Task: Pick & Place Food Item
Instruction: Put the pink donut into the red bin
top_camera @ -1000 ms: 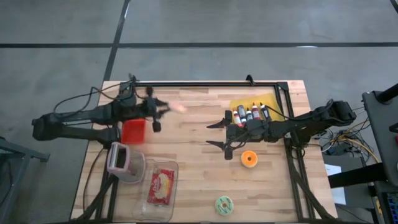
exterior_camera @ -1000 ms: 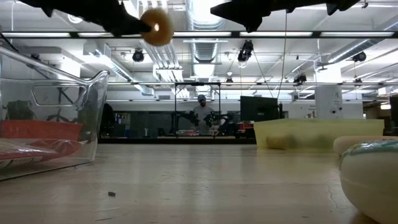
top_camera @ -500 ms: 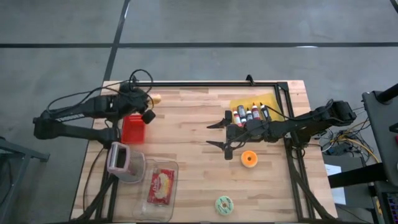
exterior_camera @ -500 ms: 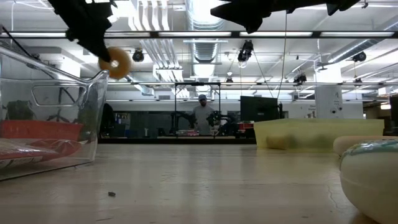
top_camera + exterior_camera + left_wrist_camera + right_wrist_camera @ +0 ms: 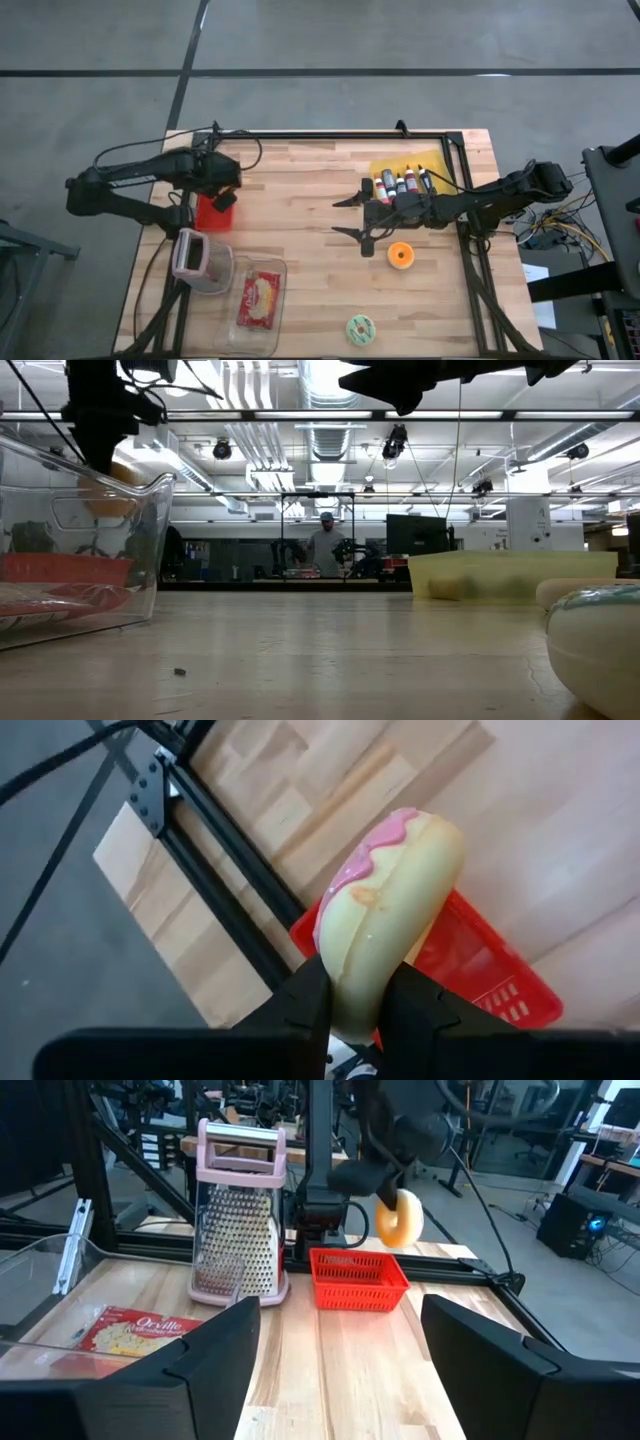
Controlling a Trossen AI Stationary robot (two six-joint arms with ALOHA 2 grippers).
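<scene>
Closest in the low view, a pale round item point(image 5: 600, 645) sits at the bench point(image 5: 310, 290) edge, blurred, possibly one of the doughnuts; overhead, a green-iced doughnut point(image 5: 359, 327) lies near the front edge and an orange doughnut point(image 5: 400, 254) just beside the right hand point(image 5: 347, 215); right hand released, fingers spread wide, hovering over mid-bench, arm waiting; behind it, small bottles point(image 5: 402, 183) lie in a row in a yellow bin point(image 5: 398, 161); front left, a clear tub point(image 5: 250, 305) holds a popcorn packet point(image 5: 258, 297); a pink-framed grater point(image 5: 238, 1223) stands touching the tub's far corner; beyond the grater, a red basket point(image 5: 358, 1277) rests on the bench near the left edge; left hand point(image 5: 358, 1005) is clenched on a pink-iced doughnut point(image 5: 385, 925), gripped on edge between both fingers; doughnut is held in the air above the red basket, not touching it; far back, a person point(image 5: 325, 540) stands in the room.
</scene>
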